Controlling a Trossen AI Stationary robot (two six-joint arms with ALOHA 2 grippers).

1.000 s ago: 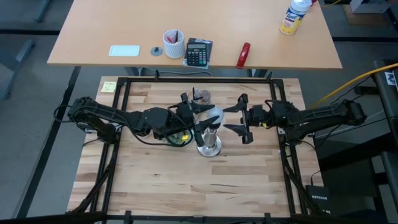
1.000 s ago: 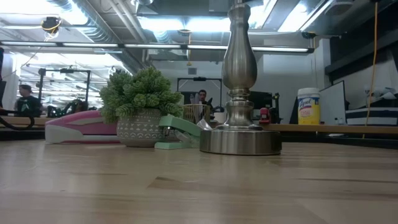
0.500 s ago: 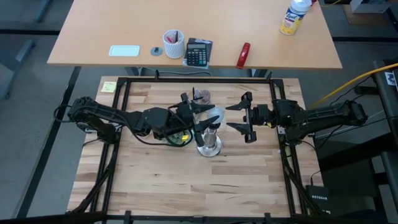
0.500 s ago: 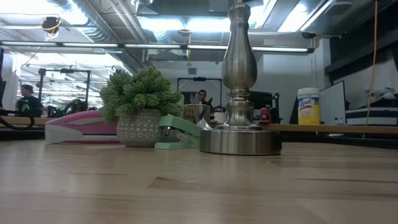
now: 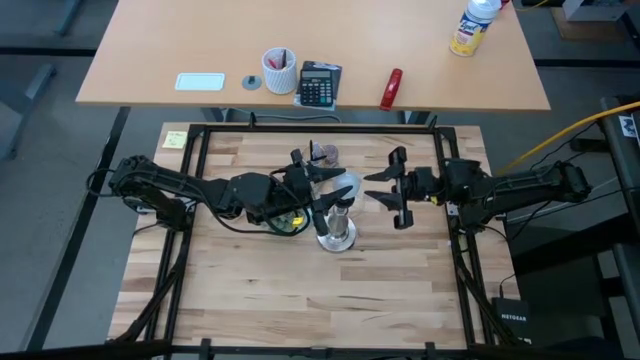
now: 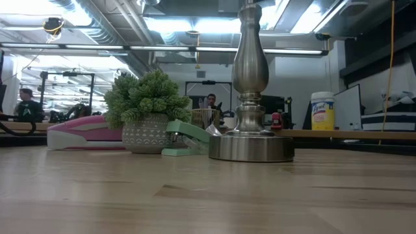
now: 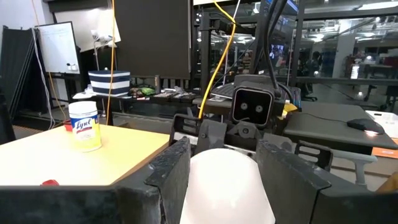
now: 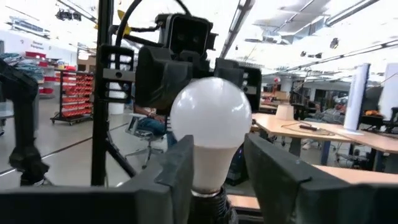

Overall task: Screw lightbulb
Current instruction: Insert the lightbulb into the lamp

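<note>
High view: the frosted white globe lightbulb (image 5: 345, 186) sits atop the silver round-based stand (image 5: 336, 233). The left claw (image 5: 322, 186) closes around it; the right claw (image 5: 381, 191) hangs just beside, parted, empty.

Left wrist view: the bulb fills the gap between the dark fingers (image 7: 171, 171).

Right wrist view: the bulb lies just ahead. Two claws closing unevenly could tilt it and cross-thread it.

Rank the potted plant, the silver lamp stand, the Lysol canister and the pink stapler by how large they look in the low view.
1. Silver lamp stand, cut off at the top.
2. Potted plant.
3. Pink stapler.
4. Lysol canister, smallest, though it stands farther back, which shrinks it.
</note>
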